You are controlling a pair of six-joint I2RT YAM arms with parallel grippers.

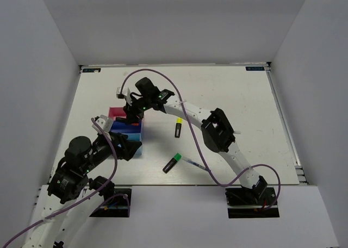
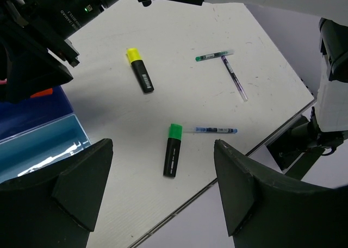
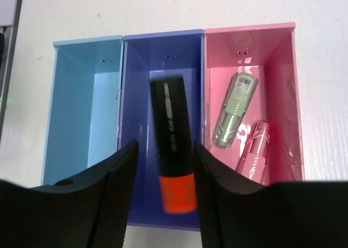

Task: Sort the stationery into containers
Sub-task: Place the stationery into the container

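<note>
Plastic trays [image 3: 87, 41]: glossy, rectangular, adjoining; light blue, blue, pink.
Orange-capped highlighter [image 3: 173, 144]: blocky black barrel, blurred, over blue tray [image 3: 138, 68].
Right fingers [image 3: 103, 204]: parted, gap beside barrel, not clamping.
Left fingers [image 2: 76, 188]: spread wide, empty, above matte white counter [image 2: 185, 112].

The right end effector [image 3: 164, 144] hangs over the blue tray [image 3: 136, 85] and blocks it. The light blue tray [image 3: 81, 95] beside it is open on top.

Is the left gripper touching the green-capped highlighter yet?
Apart. In the left wrist view the green-capped highlighter lies beyond the open left gripper, bare table showing between it and both fingers.
</note>
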